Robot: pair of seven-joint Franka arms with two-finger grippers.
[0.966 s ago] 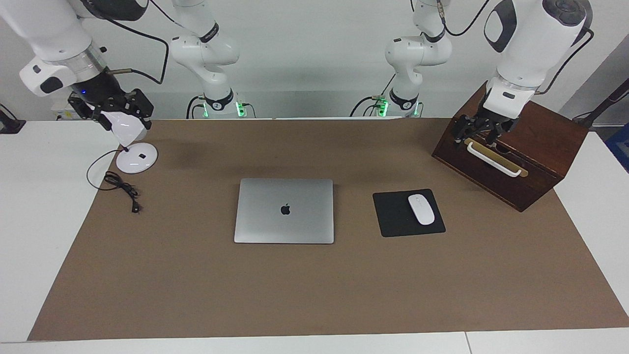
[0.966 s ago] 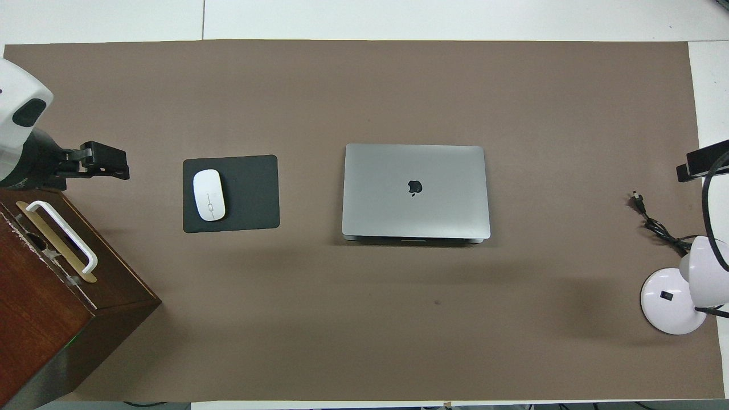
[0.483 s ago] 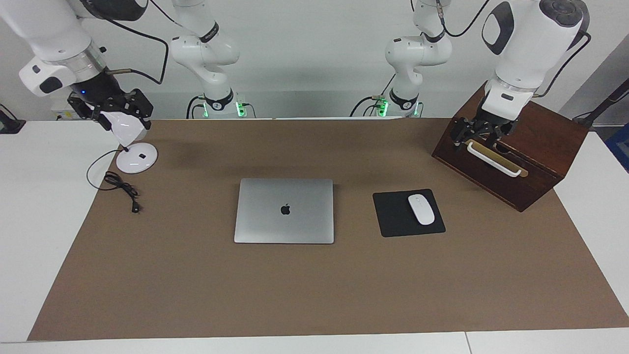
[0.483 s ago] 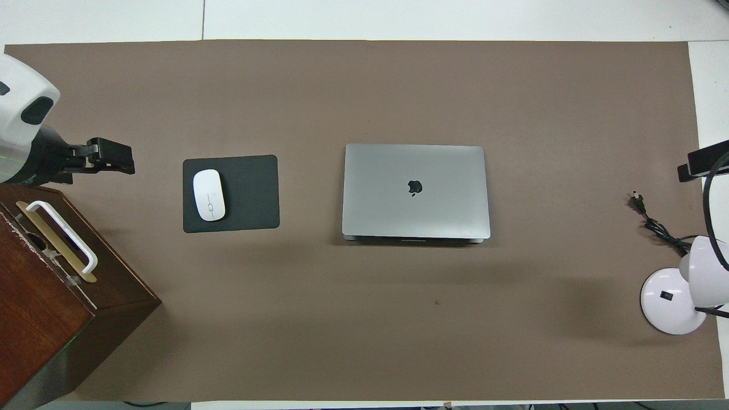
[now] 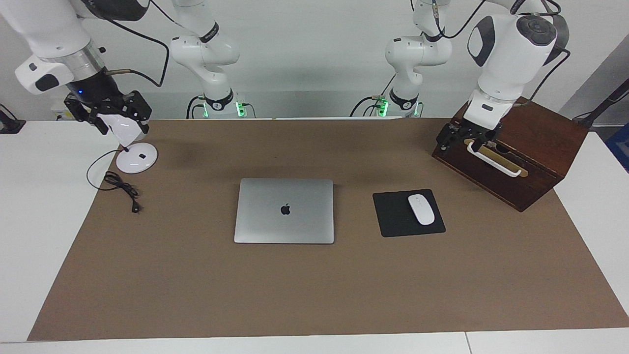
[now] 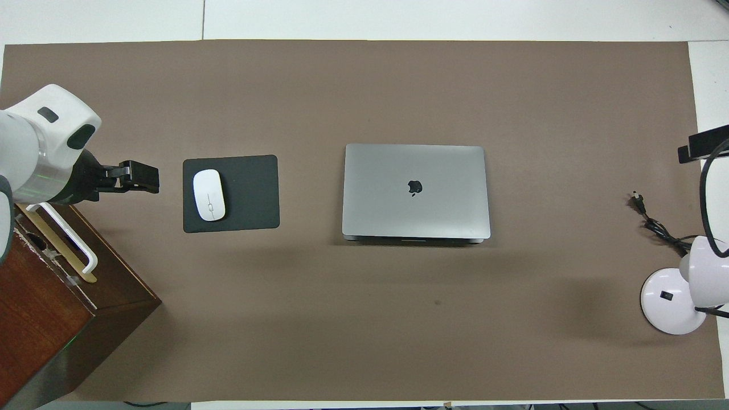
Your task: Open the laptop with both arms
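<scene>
Approach step only: MacBook (image 5: 284, 210) shut, mid-mat beside mouse pad (image 5: 393, 214). Left gripper (image 5: 465, 139) spread (over wooden box (image 5: 540, 162)); right gripper (image 5: 110, 114) over lamp (image 5: 131, 147), fingers spread. Next, judged: reach lid edge.

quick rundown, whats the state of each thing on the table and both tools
laptop: closed, flat on the mat, untouched
mouse: lying on the black mouse pad
wooden box: shut, white handle on top
desk lamp: unplugged, cord loose on the mat
left tool: open, empty, over the box
right tool: over the lamp, empty
</scene>
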